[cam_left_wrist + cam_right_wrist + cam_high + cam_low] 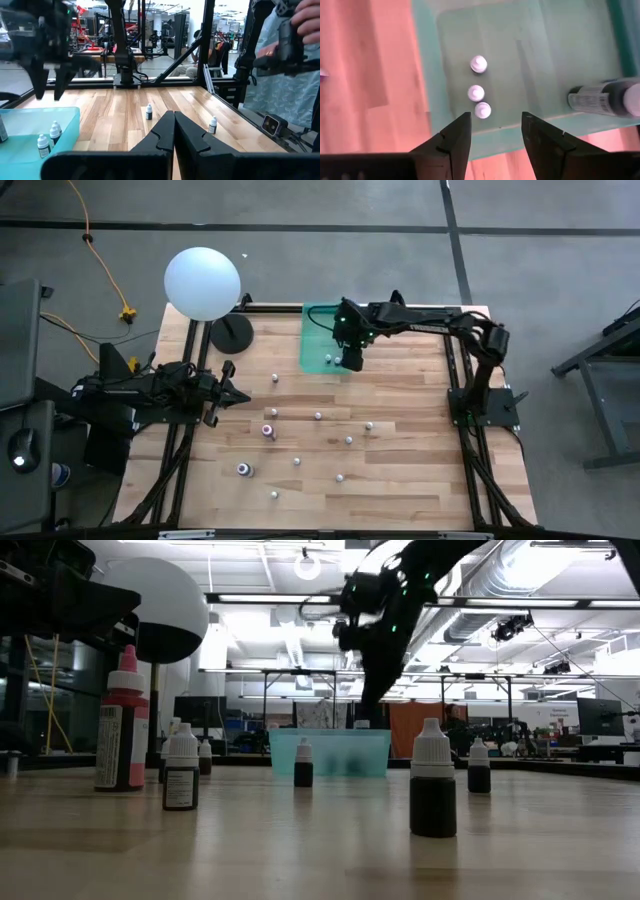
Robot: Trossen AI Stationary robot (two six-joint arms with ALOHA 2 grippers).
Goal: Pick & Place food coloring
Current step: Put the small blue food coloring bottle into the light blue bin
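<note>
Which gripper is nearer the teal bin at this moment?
Right. The right gripper hangs open over the teal bin, above bottles inside it. The left gripper waits shut near the table's left edge, well away from the bin.

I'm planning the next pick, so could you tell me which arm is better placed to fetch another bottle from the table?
Left, probably. The left gripper hangs shut beside the loose bottles, nearest one. The right gripper is open and empty over the teal bin, farther from them.
</note>
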